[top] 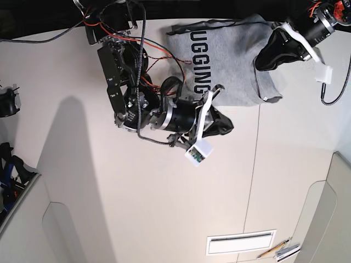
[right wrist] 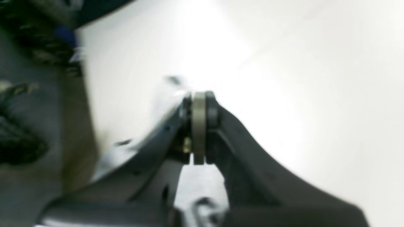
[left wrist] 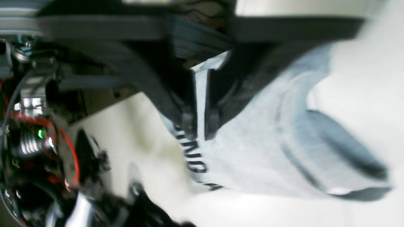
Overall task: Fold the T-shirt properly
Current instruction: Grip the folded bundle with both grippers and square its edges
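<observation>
left gripper clamped on t-shirt [top: 230,55], right gripper [right wrist: 199,126] holding nothing; shirt spread across the surface [top: 164,208].

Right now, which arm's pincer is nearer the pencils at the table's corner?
The right pincer, at the T-shirt's lower hem near the table's middle. The left pincer grips the shirt's far edge, farther up from the pencils.

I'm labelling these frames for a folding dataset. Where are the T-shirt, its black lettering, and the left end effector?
T-shirt [top: 233,60]: base view, plain grey cloth beside the print.
Black lettering [top: 201,60]: base view, middle of the printed word.
Left end effector [left wrist: 200,123]: left wrist view, between the fingertips, pinching the cloth.
</observation>
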`<state>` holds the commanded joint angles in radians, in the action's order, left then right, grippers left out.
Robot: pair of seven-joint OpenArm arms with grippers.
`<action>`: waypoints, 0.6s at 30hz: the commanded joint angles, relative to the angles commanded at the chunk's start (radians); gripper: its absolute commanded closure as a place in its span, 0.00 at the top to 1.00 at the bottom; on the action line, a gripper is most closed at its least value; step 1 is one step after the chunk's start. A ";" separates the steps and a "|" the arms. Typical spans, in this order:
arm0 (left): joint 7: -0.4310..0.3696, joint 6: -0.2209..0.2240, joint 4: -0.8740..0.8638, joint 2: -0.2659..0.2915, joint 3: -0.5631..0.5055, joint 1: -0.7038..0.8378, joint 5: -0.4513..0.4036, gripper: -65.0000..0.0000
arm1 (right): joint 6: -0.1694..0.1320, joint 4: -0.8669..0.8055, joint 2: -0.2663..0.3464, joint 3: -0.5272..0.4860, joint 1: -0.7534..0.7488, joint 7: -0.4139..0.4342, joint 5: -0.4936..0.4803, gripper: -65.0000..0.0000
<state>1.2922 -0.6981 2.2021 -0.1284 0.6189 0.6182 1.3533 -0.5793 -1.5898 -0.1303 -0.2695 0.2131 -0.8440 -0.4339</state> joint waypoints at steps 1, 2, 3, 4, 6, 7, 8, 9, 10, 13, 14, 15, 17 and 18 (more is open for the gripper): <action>0.000 0.000 0.000 0.000 -0.045 0.000 -0.040 0.00 | 0.000 0.005 0.000 0.020 0.007 0.003 0.012 0.00; -0.002 0.000 0.000 0.000 -0.093 0.000 -0.084 0.00 | 0.000 0.016 0.002 0.038 0.015 0.003 0.016 0.00; -0.002 0.000 0.000 -0.001 -0.142 0.000 -0.125 0.00 | 0.000 0.035 0.005 0.053 0.021 0.006 0.016 0.00; -0.011 0.000 -0.001 -0.003 -0.192 0.000 -0.165 0.00 | 0.000 0.063 0.010 0.063 0.029 0.012 0.016 0.00; -0.055 0.000 -0.013 -0.003 -0.276 0.000 -0.278 0.00 | 0.000 0.141 0.023 0.067 0.045 0.031 0.016 0.00; -0.094 0.000 -0.030 -0.003 -0.306 0.000 -0.352 0.00 | -0.001 0.186 0.023 0.067 0.055 0.037 0.016 0.00; -0.144 0.000 -0.058 -0.008 -0.326 0.000 -0.424 0.00 | -0.002 0.234 0.025 0.065 0.065 0.038 0.015 0.00; -0.185 0.000 -0.096 -0.012 -0.337 -0.001 -0.474 0.00 | -0.005 0.279 0.026 0.064 0.076 0.039 0.016 0.00; -0.211 0.000 -0.140 -0.017 -0.342 -0.001 -0.497 0.00 | -0.009 0.318 0.029 0.064 0.080 0.042 0.014 0.00; -0.216 0.000 -0.248 -0.037 -0.343 -0.002 -0.505 0.00 | -0.013 0.373 0.034 0.064 0.077 0.059 0.008 0.00; -0.220 0.000 -0.266 -0.043 -0.343 -0.006 -0.506 0.00 | -0.013 0.378 0.034 0.064 0.077 0.059 0.004 0.00; -0.219 0.000 -0.278 -0.050 -0.343 -0.015 -0.506 0.00 | -0.013 0.378 0.034 0.064 0.077 0.058 -0.003 0.00; -0.219 0.000 -0.299 -0.052 -0.343 -0.042 -0.535 0.00 | -0.013 0.378 0.036 0.064 0.077 0.034 -0.032 0.00; -0.219 0.000 -0.308 -0.052 -0.343 -0.062 -0.566 0.00 | -0.016 0.377 0.037 0.064 0.075 0.011 -0.057 0.00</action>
<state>1.0729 -0.6981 1.8942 -0.1806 0.2760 0.5564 0.7872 -0.5953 -1.2125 -0.0929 -0.2050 0.2878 -0.8326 -0.4908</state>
